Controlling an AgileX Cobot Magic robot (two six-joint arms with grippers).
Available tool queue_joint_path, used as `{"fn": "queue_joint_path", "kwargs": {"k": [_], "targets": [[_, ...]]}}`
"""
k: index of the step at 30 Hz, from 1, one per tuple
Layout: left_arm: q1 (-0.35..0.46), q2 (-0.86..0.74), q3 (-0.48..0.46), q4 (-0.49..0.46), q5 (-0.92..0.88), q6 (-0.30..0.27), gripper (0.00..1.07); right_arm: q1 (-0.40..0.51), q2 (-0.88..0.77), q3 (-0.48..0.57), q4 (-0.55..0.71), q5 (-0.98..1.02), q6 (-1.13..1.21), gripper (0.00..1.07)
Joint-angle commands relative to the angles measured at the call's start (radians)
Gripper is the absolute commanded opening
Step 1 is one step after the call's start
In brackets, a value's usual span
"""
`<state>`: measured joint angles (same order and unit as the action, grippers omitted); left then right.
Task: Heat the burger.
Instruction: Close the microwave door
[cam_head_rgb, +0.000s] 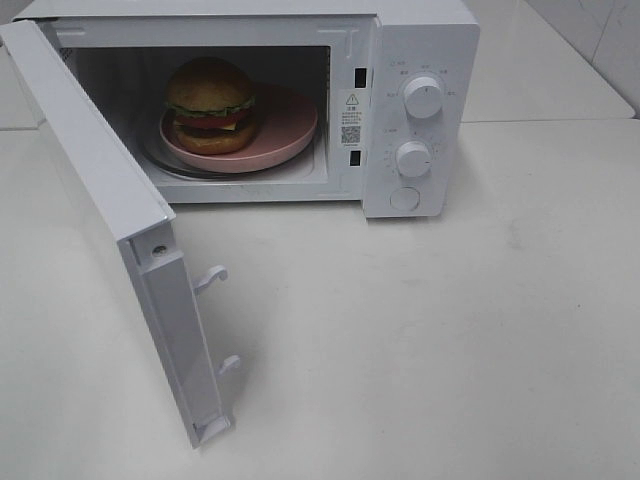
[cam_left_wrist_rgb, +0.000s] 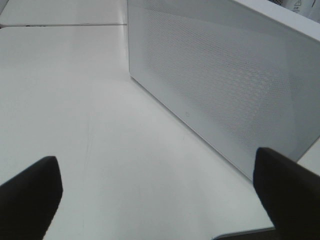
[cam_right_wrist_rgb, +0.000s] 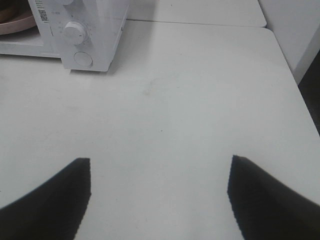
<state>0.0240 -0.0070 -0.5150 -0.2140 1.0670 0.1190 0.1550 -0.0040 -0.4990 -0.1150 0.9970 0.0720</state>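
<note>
Pink plate (cam_head_rgb: 290, 128) carrying the burger (cam_head_rgb: 210, 105) sits inside the microwave (cam_head_rgb: 430, 40), and its open door (cam_head_rgb: 90, 170) stands at the near left, just before your wide, empty left claw (cam_left_wrist_rgb: 155, 162), while your right claw (cam_right_wrist_rgb: 159, 161) is wide too.

White worktop (cam_head_rgb: 450, 350), bit scuffed, with a white microwave (cam_head_rgb: 440, 60) sitting on it, well ahead of the right jaws; its swung-open door (cam_head_rgb: 90, 190) stands just ahead of the left jaws.
</note>
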Motion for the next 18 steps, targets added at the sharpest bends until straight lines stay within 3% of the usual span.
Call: {"fn": "queue_joint_path", "kwargs": {"k": [1,10,13,14,15,17,18], "targets": [[0.002,0.015,-0.033,-0.023,-0.033,0.010,0.96,-0.003,-0.027,0.001,-0.001,0.001,0.004,0.74],[0.002,0.167,-0.042,-0.014,-0.132,0.017,0.92,-0.003,-0.027,0.001,-0.001,0.001,0.004,0.74],[0.002,0.233,-0.042,-0.015,-0.173,0.017,0.80,-0.003,-0.027,0.001,-0.001,0.001,0.004,0.74],[0.002,0.274,-0.042,-0.015,-0.202,0.017,0.69,-0.003,-0.027,0.001,-0.001,0.001,0.004,0.74],[0.002,0.274,-0.042,-0.015,-0.202,0.017,0.69,-0.003,-0.027,0.001,-0.001,0.001,0.004,0.74],[0.002,0.338,-0.042,-0.015,-0.249,0.017,0.48,-0.003,-0.027,0.001,-0.001,0.001,0.004,0.74],[0.002,0.338,-0.042,-0.015,-0.249,0.017,0.48,-0.003,-0.027,0.001,-0.001,0.001,0.004,0.74]]}}
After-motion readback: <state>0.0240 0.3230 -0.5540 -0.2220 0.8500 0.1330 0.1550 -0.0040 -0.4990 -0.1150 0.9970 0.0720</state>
